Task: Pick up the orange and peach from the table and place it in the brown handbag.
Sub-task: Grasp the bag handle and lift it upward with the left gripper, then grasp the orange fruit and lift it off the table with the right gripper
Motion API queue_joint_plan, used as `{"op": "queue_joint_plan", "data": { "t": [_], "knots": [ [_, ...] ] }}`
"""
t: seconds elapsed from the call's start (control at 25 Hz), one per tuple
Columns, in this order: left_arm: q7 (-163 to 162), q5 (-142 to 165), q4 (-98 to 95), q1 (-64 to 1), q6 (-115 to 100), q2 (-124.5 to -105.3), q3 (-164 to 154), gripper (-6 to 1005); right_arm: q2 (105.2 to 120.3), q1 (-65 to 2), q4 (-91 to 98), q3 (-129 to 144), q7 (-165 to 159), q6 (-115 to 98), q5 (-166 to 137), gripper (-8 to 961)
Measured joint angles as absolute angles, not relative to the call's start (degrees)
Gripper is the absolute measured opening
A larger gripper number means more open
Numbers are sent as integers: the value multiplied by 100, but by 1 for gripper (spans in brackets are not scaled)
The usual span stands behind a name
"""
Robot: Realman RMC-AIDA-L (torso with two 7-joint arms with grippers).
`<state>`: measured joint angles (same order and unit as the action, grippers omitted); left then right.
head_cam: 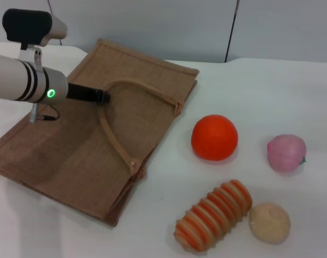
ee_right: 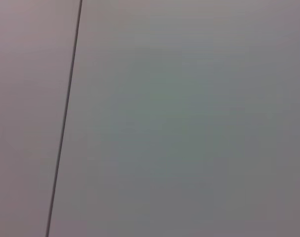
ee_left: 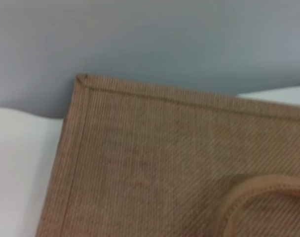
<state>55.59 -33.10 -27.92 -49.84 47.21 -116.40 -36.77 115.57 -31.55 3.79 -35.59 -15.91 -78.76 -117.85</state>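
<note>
The brown handbag [head_cam: 72, 145] lies flat on the white table at the left, its looped strap handle [head_cam: 112, 137] on top. The orange [head_cam: 214, 137] sits on the table to the right of the bag. The peach [head_cam: 286, 152] lies farther right, apart from the orange. My left gripper [head_cam: 101, 97] reaches over the bag, its dark tip at the top of the strap loop. The left wrist view shows the bag's stitched corner [ee_left: 165, 158] and part of a strap [ee_left: 258, 190]. My right arm is out of view; its wrist view shows only a grey wall.
A ridged orange-and-tan striped roll [head_cam: 213, 215] and a tan-beige ball [head_cam: 269, 222] lie near the table's front edge, below the orange and the peach. A grey wall stands behind the table.
</note>
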Motion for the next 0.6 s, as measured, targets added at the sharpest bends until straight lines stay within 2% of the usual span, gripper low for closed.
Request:
{"op": "queue_joint_plan", "data": {
  "t": [0.36,0.6],
  "knots": [
    [7349,-5840,-2759,-4488,5134,-11626,-3673,120,11538,-3207,385,-2963,-1891,-7876,-11812,765],
    [8465,-7382,-2740,-4113,5733,-11629,-3674,120,11462,-3366,459,-1981,-2177,-7875,-11814,765]
  ]
}}
